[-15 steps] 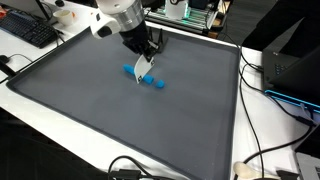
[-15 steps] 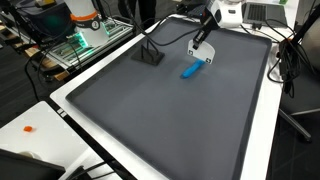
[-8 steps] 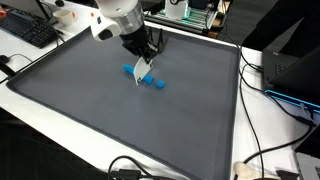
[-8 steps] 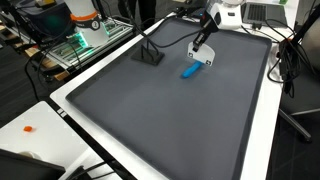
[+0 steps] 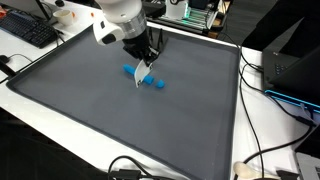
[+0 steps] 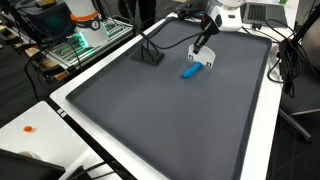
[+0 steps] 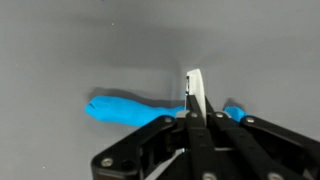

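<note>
A long blue object [image 5: 158, 85] lies on the dark grey mat [image 5: 90, 110], also seen in an exterior view [image 6: 189, 71]. My gripper [image 5: 141, 78] hangs just above it, with black fingers shut on a thin, flat white tool. It also shows in an exterior view [image 6: 194, 57]. In the wrist view the shut gripper [image 7: 193, 92] points down at the mat. The blue object [image 7: 125, 109] runs across behind the fingers, a short stretch near its right end hidden by them.
A small black stand [image 6: 150, 55] sits on the mat near its far edge. A keyboard [image 5: 28, 30] and cables lie beyond the white table border [image 5: 250, 130]. A small orange item [image 6: 30, 128] lies on the white surface off the mat.
The arm has shifted slightly above the blue object. The fingers stay shut and the blue object has not moved.
</note>
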Robot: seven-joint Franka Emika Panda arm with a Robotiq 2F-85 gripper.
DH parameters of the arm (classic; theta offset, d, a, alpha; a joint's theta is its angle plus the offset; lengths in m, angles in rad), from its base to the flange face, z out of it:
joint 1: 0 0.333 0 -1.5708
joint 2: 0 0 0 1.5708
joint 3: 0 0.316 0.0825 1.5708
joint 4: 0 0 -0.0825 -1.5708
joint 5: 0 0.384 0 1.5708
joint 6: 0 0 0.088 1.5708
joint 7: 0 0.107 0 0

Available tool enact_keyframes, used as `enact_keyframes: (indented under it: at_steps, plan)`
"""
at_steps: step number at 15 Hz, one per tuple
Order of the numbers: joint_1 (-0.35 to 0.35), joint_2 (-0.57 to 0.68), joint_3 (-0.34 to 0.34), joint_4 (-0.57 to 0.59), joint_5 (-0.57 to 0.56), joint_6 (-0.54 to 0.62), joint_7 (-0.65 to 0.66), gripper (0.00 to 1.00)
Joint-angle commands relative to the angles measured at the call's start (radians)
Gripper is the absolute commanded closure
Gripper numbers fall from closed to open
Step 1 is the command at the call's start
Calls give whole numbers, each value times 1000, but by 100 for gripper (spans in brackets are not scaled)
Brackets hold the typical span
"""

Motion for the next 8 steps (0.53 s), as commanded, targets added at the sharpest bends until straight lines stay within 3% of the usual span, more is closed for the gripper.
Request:
enact_keyframes:
  at_steps: [1, 8]
  plan:
    - [13, 35, -5, -3, -32, 30, 3, 99]
    - [18, 65, -5, 12, -50, 25, 5, 99]
